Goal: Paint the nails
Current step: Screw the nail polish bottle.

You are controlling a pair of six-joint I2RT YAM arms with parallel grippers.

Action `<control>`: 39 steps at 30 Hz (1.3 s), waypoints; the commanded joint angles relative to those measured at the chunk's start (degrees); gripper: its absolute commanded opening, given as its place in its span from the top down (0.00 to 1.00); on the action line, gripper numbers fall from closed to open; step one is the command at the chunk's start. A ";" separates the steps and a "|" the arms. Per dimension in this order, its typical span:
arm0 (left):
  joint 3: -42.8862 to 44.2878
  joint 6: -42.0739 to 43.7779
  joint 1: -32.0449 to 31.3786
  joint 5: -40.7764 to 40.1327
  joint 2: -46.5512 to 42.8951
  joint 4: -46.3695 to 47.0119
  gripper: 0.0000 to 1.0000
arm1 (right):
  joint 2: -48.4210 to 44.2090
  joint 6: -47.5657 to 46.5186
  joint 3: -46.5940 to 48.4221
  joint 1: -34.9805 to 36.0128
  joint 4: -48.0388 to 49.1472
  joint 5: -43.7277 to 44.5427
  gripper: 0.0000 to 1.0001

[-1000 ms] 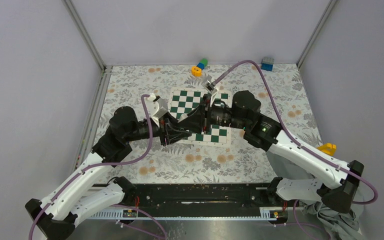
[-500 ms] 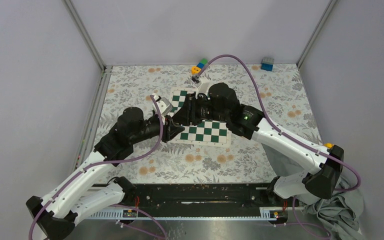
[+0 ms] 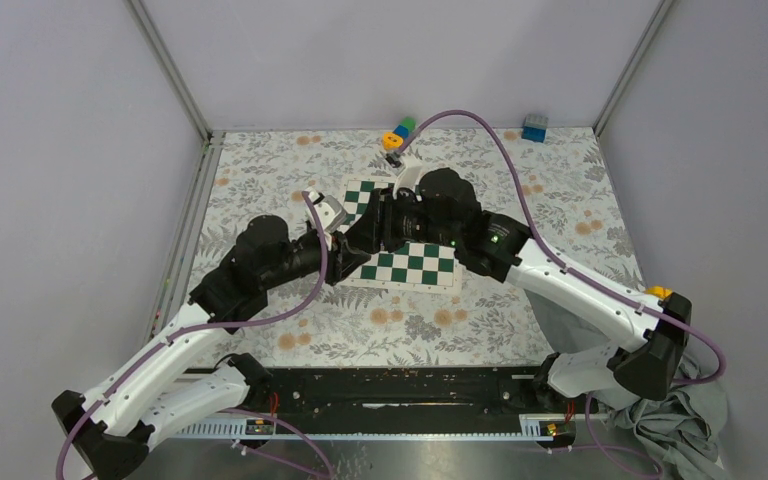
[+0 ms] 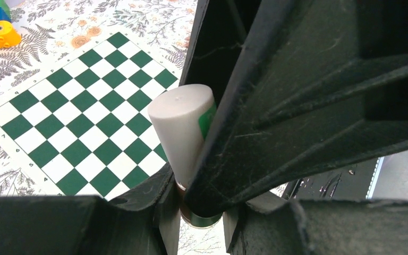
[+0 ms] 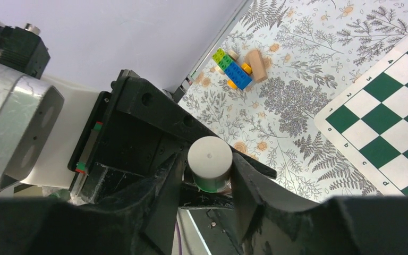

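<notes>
1. A small bottle (image 4: 183, 133) with a white cap (image 5: 210, 156) and a green label is held above the chessboard (image 3: 415, 262), where the left arm (image 3: 260, 255) and the right arm (image 3: 530, 265) meet over the table (image 3: 260, 180)
2. The left jaws are seen clamped on the bottle's lower end; the cap end is pointed away from them
3. The right jaws are set one on each side of the cap, very close to it; whether they are pressed on it or just clear of it cannot be told
4. The bottle's long axis is roughly upright, across the line between the two sets of jaws; in the right wrist view the cap is seen end-on, so it is judged to face up, across the way the right jaws point
5. The nails are not seen in any view, nor is a hand; which way they lie from the jaws, and which arm is nearer, cannot be told
6. Painting is judged not yet begun; the cap is still on the bottle
</notes>
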 commanded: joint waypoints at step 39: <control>1.73 -6.59 -1.60 39.14 -0.88 20.23 1.00 | -22.20 -13.15 -12.70 -5.14 22.27 -23.53 0.21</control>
